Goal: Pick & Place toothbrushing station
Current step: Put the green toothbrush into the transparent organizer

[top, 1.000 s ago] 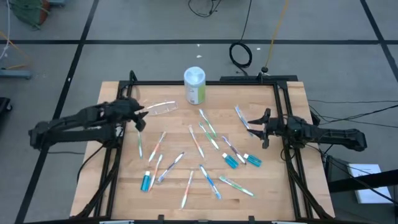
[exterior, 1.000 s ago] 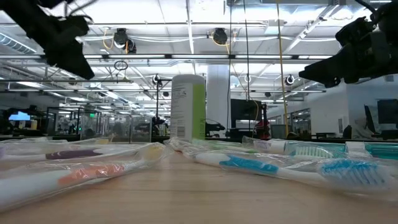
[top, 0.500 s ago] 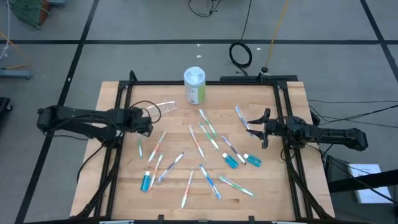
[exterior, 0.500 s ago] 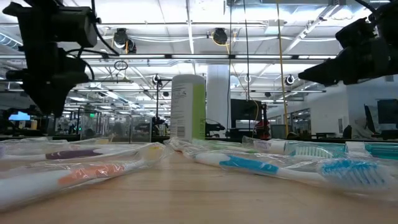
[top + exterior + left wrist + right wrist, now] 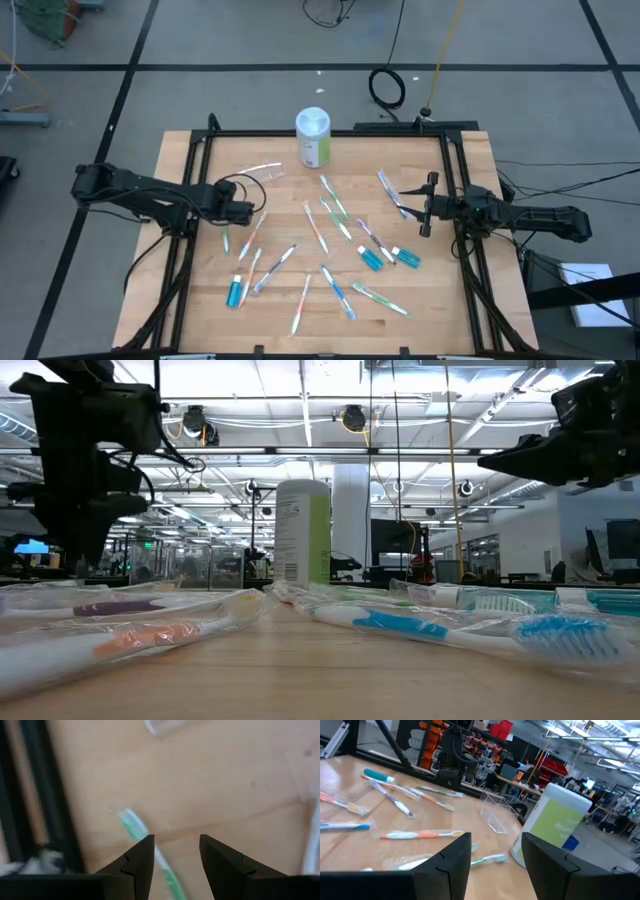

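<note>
Now the left gripper (image 5: 244, 211), jaws spread, hangs over the slim green-handled toothbrush (image 5: 145, 847) near the wooden worktop's (image 5: 450, 300) left edge, handle running between its fingers. Right gripper (image 5: 424, 205) waits spread by the right edge.

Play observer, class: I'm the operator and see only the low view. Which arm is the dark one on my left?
Observer: The left arm. The high view puts the left gripper over the table's left part.
Operator: Anything under it?
Observer: The left wrist view shows its open fingers above a green toothbrush.
Operator: And the other arm?
Observer: The right gripper, open, hangs near the table's right edge.
</note>
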You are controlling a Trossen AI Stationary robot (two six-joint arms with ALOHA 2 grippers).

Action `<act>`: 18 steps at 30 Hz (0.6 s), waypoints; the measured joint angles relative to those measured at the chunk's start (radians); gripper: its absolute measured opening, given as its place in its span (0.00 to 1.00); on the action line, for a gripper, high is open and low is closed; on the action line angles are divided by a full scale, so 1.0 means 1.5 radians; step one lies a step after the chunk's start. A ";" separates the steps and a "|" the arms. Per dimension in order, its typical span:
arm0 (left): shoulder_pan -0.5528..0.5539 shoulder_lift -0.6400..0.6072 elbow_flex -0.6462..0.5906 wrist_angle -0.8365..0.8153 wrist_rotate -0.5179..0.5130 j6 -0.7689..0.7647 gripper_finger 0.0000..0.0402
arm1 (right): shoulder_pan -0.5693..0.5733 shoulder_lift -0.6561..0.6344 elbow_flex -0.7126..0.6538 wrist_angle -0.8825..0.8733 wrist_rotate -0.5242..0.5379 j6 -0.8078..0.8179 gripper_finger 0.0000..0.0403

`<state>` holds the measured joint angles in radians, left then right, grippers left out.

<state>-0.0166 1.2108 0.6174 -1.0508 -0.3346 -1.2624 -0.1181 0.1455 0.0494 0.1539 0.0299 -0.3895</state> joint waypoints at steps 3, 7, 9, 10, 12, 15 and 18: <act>0.000 0.028 0.000 0.001 0.025 -0.016 0.41 | 0.000 0.000 0.000 0.000 0.000 -0.010 0.42; 0.008 0.055 -0.005 -0.010 0.044 -0.046 0.41 | 0.000 0.000 0.000 0.000 0.000 -0.010 0.42; 0.008 0.059 -0.006 -0.006 0.066 -0.064 0.41 | 0.000 0.000 0.000 0.000 -0.001 -0.009 0.42; 0.008 0.065 -0.006 -0.003 0.081 -0.075 0.41 | 0.000 0.000 0.000 0.000 -0.001 -0.009 0.42; 0.008 0.077 -0.006 -0.006 0.095 -0.087 0.41 | 0.000 0.000 0.000 0.000 -0.002 -0.008 0.42; 0.006 0.099 -0.007 -0.005 0.105 -0.109 0.41 | 0.000 0.000 0.000 0.000 -0.002 0.003 0.42; 0.005 0.131 -0.015 0.008 0.130 -0.111 0.41 | 0.000 0.000 0.000 0.000 -0.002 0.007 0.42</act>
<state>-0.0095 1.4069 0.5953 -1.0393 -0.1396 -1.4296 -0.1181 0.1455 0.0494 0.1539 0.0265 -0.3798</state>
